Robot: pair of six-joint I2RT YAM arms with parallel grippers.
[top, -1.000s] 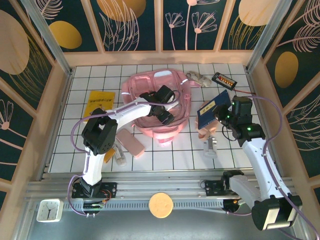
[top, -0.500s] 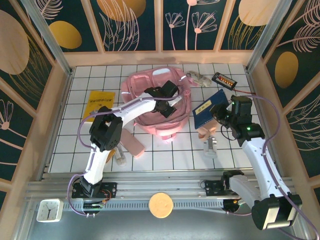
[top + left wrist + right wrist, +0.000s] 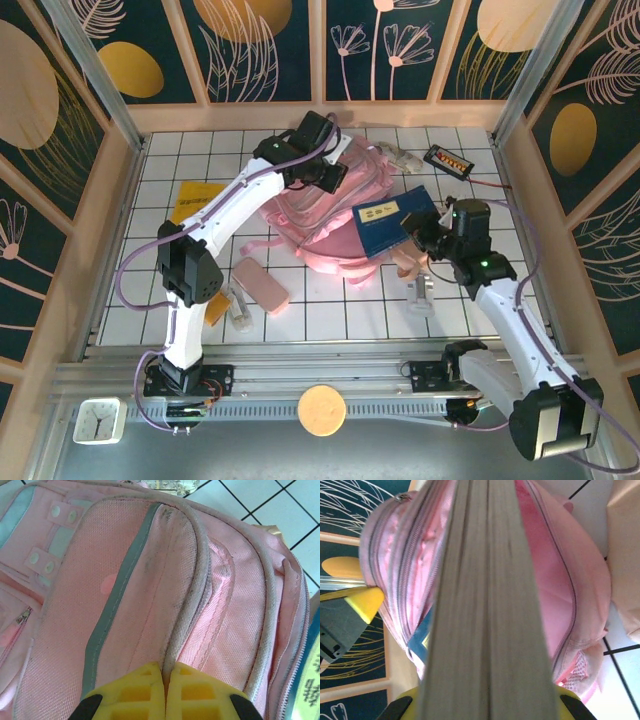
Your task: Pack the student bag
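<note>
Pink bag (image 3: 335, 205) has just been clamped and stood up by the left claw (image 3: 166, 682), readied for the right claw's (image 3: 422, 232) gripped book (image 3: 390, 222).

White gridded bench (image 3: 330, 318): student bag (image 3: 325, 215) mid-bench toward the far edge, yellow booklet (image 3: 190, 200) by the left edge, pink pencil case (image 3: 262, 286) near the front edge. Far right corner: small black pack (image 3: 446, 160).
</note>
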